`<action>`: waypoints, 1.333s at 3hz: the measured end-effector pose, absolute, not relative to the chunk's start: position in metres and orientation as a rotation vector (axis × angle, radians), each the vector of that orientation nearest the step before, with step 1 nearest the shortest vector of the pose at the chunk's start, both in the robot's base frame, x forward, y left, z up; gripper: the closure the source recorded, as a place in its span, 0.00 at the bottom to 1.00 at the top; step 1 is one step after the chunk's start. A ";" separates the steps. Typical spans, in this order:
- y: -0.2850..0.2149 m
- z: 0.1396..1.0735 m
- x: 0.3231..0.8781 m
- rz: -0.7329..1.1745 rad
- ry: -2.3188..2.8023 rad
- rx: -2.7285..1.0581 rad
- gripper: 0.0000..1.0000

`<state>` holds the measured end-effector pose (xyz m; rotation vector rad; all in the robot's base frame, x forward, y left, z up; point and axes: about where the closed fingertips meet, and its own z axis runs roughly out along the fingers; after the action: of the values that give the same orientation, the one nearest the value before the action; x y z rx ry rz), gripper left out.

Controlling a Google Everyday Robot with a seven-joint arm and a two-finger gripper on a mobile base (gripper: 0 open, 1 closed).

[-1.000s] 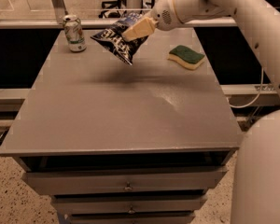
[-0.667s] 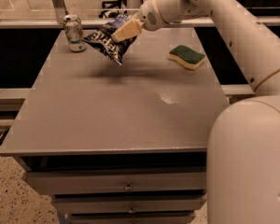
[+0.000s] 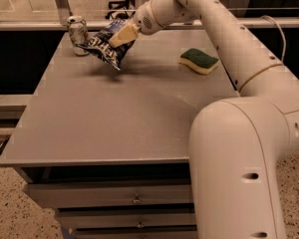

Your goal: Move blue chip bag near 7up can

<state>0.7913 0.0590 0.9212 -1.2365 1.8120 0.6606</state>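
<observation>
The blue chip bag [image 3: 103,46] is dark navy foil with white lettering. It hangs tilted in the air above the far left part of the table. My gripper [image 3: 120,35] is shut on the bag's upper right part, its cream fingers [image 3: 124,33] pinching the foil. The 7up can [image 3: 78,29] stands upright at the far left corner of the table, just left of the bag. The bag's left tip reaches close to the can; I cannot tell whether they touch.
A green-and-yellow sponge [image 3: 199,60] lies at the far right of the grey table [image 3: 119,118]. My white arm crosses from the right foreground over the table's right side. Drawers sit below the table's front edge.
My gripper has carried the chip bag leftward toward the can. The bag now hangs closer to the can than before.
</observation>
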 end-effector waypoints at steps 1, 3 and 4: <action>0.074 0.913 0.799 0.673 1.824 -1.243 0.88; 0.098 0.901 0.813 0.700 1.850 -1.226 0.34; 0.107 0.898 0.817 0.710 1.854 -1.216 0.10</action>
<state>0.8172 0.1066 0.8982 -1.2156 1.8545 0.7099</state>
